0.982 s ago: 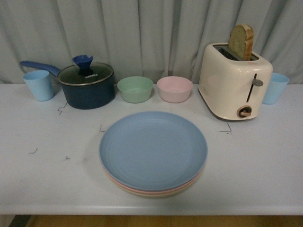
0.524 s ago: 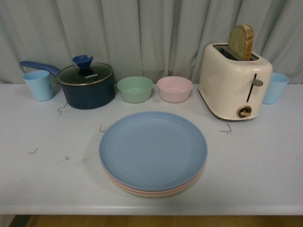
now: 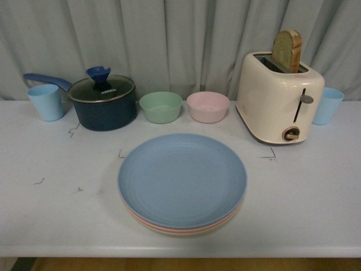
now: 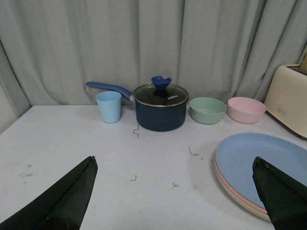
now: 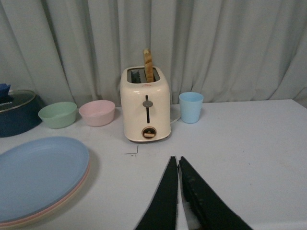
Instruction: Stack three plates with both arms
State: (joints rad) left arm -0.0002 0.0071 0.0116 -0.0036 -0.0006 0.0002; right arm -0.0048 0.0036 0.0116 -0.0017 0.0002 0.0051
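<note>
Front view, stack: blue plate (image 3: 182, 179) on top, pink plate (image 3: 169, 228) edge under it, cream plate (image 3: 217, 228) edge lowest; all three nested, centred on the near part of the white table (image 3: 51, 214).
Front view, surroundings: lidded saucepan (image 3: 104, 103), green bowl (image 3: 161, 106), pink bowl (image 3: 208, 106) and toaster (image 3: 279, 97) with a bread slice (image 3: 288, 49) stand behind the stack, none touching it; a light blue cup (image 3: 46, 101) at far left, another (image 3: 328, 105) at far right.
Front view, arms: neither in view.
Left wrist view, left gripper (image 4: 175, 191): fingers spread wide, nothing between them; the stack lies off to one side, apart from both fingers.
Right wrist view, right gripper (image 5: 178, 199): fingers opening, holding nothing; the stack is well clear of it, toaster beyond.
Handling (judgement): the plates look light, rigid, matte, probably plastic or fibre; not very slippery, unlikely to shatter.
Grasp point (judgement): the raised rim at the outer edge, pinched from the side; nested rims leave little gap for a finger.
Task status (judgement): stacking looks complete.
</note>
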